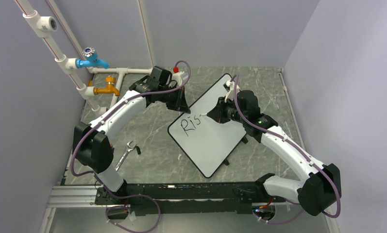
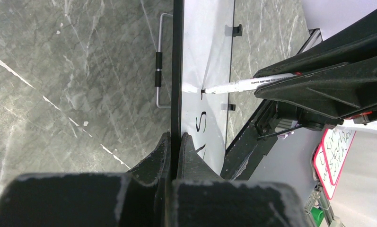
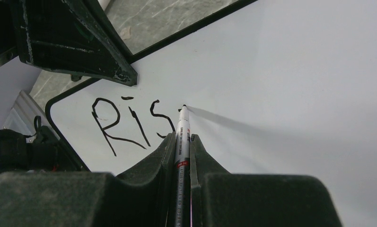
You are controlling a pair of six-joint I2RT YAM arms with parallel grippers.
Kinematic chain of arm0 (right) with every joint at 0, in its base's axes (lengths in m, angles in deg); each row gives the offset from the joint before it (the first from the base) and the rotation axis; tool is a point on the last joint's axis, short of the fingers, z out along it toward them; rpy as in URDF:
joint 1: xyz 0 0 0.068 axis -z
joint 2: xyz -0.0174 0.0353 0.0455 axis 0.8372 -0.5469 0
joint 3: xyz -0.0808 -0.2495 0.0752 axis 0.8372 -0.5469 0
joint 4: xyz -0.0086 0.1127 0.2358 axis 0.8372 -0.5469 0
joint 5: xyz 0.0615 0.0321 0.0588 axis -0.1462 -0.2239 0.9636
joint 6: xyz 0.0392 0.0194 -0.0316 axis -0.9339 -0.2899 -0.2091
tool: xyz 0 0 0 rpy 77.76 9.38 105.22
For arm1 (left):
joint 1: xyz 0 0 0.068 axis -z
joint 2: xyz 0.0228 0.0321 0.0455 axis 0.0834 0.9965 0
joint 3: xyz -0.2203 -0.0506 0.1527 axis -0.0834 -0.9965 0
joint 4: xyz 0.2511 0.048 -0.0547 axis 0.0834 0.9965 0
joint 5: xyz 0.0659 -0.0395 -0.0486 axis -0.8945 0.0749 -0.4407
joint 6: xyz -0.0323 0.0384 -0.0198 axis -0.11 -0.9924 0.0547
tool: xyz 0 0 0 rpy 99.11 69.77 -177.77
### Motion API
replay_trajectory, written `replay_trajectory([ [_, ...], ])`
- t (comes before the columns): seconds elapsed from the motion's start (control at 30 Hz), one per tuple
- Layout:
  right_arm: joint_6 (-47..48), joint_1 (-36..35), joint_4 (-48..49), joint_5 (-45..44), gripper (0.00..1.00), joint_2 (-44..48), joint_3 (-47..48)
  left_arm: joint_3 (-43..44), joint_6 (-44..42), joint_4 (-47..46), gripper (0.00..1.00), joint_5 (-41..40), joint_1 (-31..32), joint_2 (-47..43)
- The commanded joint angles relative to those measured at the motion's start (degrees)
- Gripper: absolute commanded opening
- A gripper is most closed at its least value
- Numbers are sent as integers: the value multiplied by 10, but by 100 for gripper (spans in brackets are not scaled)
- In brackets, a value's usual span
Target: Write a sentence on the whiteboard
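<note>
The whiteboard (image 1: 215,133) lies slanted on the table, white with a thin black rim. The sentence (image 1: 190,123) reads only "Ris" here, also in the right wrist view (image 3: 129,124). My right gripper (image 1: 216,115) is shut on a white marker (image 3: 182,137), its tip touching the board just right of the "s". My left gripper (image 1: 182,109) is shut on the whiteboard's rim (image 2: 177,85) at its upper left edge. The marker (image 2: 245,85) and its tip also show in the left wrist view.
A wrench (image 1: 125,154) lies on the table left of the board. White pipes with a blue tap (image 1: 91,60) and a yellow tap (image 1: 108,88) stand at the back left. The red and white thing behind the left gripper is part of the left arm.
</note>
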Motion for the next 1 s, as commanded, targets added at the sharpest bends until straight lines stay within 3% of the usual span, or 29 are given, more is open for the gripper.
replay_trajectory([
  [0.0,3,5,14,-29,0,-14,27,4,-21,-20,0,-23,1,-27],
  [0.97,-4,3,23,49,0,-15,-3,3,-22,-20,0,-25,1,-28],
])
